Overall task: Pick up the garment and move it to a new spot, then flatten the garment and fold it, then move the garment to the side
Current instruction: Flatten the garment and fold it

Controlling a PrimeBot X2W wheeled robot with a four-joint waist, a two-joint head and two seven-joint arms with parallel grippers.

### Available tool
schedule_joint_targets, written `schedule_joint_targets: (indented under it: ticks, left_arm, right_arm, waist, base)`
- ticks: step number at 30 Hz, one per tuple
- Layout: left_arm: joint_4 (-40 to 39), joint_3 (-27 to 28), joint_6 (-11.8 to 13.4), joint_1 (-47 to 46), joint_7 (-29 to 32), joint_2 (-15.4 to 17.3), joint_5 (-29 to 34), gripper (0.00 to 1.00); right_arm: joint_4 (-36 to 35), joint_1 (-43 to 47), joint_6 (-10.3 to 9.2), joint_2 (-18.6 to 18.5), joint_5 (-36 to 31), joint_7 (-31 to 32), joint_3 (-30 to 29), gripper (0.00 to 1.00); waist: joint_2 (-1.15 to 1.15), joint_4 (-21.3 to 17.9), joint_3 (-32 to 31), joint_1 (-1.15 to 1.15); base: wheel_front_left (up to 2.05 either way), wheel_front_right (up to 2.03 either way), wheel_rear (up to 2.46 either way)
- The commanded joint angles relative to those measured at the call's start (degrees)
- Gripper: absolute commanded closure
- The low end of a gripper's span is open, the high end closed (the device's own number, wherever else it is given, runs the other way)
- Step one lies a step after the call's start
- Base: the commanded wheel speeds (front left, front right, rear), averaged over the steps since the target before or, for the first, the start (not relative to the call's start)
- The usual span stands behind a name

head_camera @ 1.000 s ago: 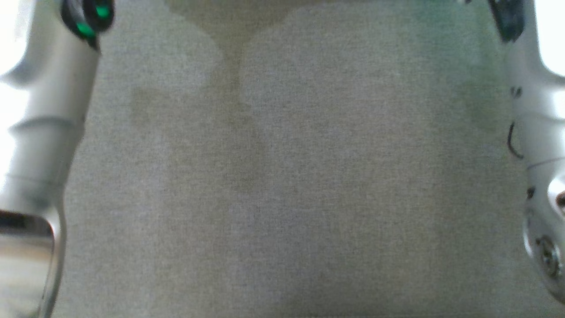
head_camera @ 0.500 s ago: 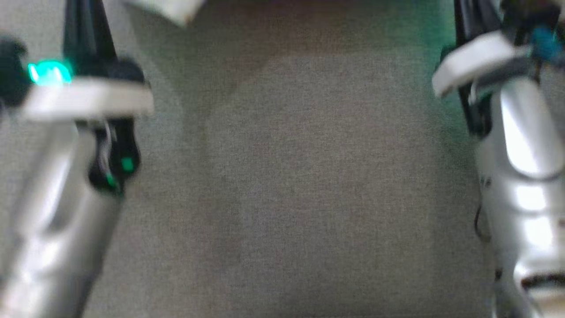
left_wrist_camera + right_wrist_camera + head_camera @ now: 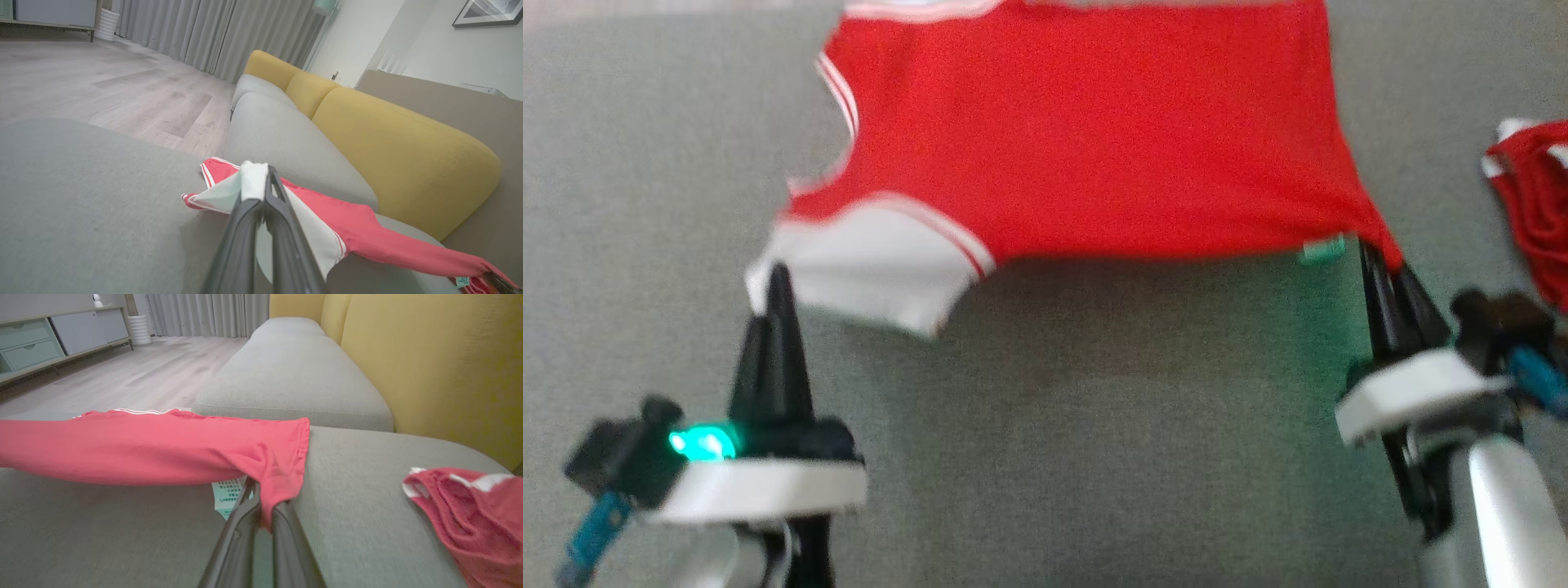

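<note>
The garment (image 3: 1094, 139) is a red shirt with a white sleeve and white stripes, stretched out between my two grippers just above the grey sofa seat (image 3: 1094, 457). My left gripper (image 3: 778, 282) is shut on the white sleeve's edge, which wraps over the fingertips in the left wrist view (image 3: 261, 179). At the other end, my right gripper (image 3: 1376, 253) is shut on the red hem corner beside a green label (image 3: 1321, 251). In the right wrist view the red cloth (image 3: 143, 449) hangs over the closed fingers (image 3: 261, 506), with the label (image 3: 229, 494) behind them.
A second red garment (image 3: 1535, 196) lies crumpled on the seat at the right, also in the right wrist view (image 3: 470, 510). Yellow back cushions (image 3: 392, 147) rise behind the seat. Wooden floor (image 3: 102, 81) and a low cabinet (image 3: 49, 339) lie beyond the sofa.
The head camera has tilted up: the forearms have slid down the picture, and the fingers and the stretched garment have come into it. Both grippers stay shut.
</note>
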Motion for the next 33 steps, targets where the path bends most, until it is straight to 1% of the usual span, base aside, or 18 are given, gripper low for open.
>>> schedule_joint_targets:
  ticks: [1, 5, 8, 11, 14, 18, 20, 25, 30, 33]
  left_arm:
    - [-2.7, 1.5, 0.7, 0.4, 0.2, 2.0, 1.0, 1.0]
    - [-5.7, -0.3, 3.2, 7.0, 1.0, 2.8, 1.5, 1.0]
    - [-8.0, -1.3, 5.0, 11.8, 1.9, 3.7, 1.5, 1.0]
    - [-9.9, -1.8, 6.3, 15.6, 2.6, 4.8, 1.3, 1.0]
    - [-10.4, -1.9, 6.8, 17.6, 2.9, 5.2, 0.8, 1.0]
    - [-8.8, -2.6, 6.1, 17.4, 3.2, 4.6, 0.2, 1.0]
    - [-6.5, -3.6, 5.2, 16.3, 3.9, 3.8, -0.4, 1.0]
    - [-2.7, -5.0, 3.4, 13.9, 5.1, 2.8, -1.0, 1.0]
    - [1.0, -5.0, 1.9, 7.7, 5.3, 1.0, -0.7, 1.0]
    - [4.1, -5.4, 0.6, 2.3, 5.2, -0.8, 0.1, 1.0]
  right_arm:
    - [-3.8, 1.4, -0.04, 0.3, 0.5, 0.8, 0.7, 1.0]
    - [-9.9, 9.7, -0.04, 0.3, 1.4, 4.6, -0.1, 1.0]
    - [-13.8, 15.2, -0.04, 0.3, 1.8, 7.5, -0.5, 1.0]
    - [-16.8, 19.5, -0.04, 0.3, 2.0, 10.0, -1.2, 1.0]
    - [-17.6, 21.7, -0.04, 0.3, 2.2, 11.9, -1.5, 1.0]
    - [-16.0, 21.6, -0.04, 0.3, 1.7, 14.1, -1.7, 1.0]
    - [-13.6, 20.5, -0.04, 0.3, 1.6, 15.4, -1.3, 1.0]
    - [-9.5, 18.7, -0.04, 0.3, 2.1, 19.5, -0.7, 1.0]
    - [-7.5, 15.4, -0.04, 0.3, 3.6, 22.3, -0.7, 1.0]
    - [-6.1, 12.6, -0.04, 0.3, 3.8, 23.8, -1.0, 1.0]
  waist:
    - [-0.01, 0.5, -3.7, 0.02]
    - [-0.01, 0.5, -7.3, 0.02]
    - [-0.01, 0.7, -8.7, 0.02]
    - [-0.01, 0.8, -9.1, 0.02]
    - [-0.01, 0.9, -8.9, 0.02]
    - [-0.01, 1.0, -8.6, 0.02]
    - [-0.01, 1.0, -8.3, 0.02]
    - [-0.01, 1.0, -8.3, 0.02]
    - [-0.01, 1.0, -8.0, 0.02]
    - [-0.01, 0.9, -7.2, 0.02]
  base:
    - [0.0, 0.0, 0.0]
    - [0.0, 0.0, 0.0]
    - [0.0, 0.0, 0.0]
    - [0.0, 0.0, 0.0]
    - [0.0, 0.0, 0.0]
    - [0.0, 0.0, 0.0]
    - [0.0, 0.0, 0.0]
    - [0.0, 0.0, 0.0]
    - [0.0, 0.0, 0.0]
    - [0.0, 0.0, 0.0]
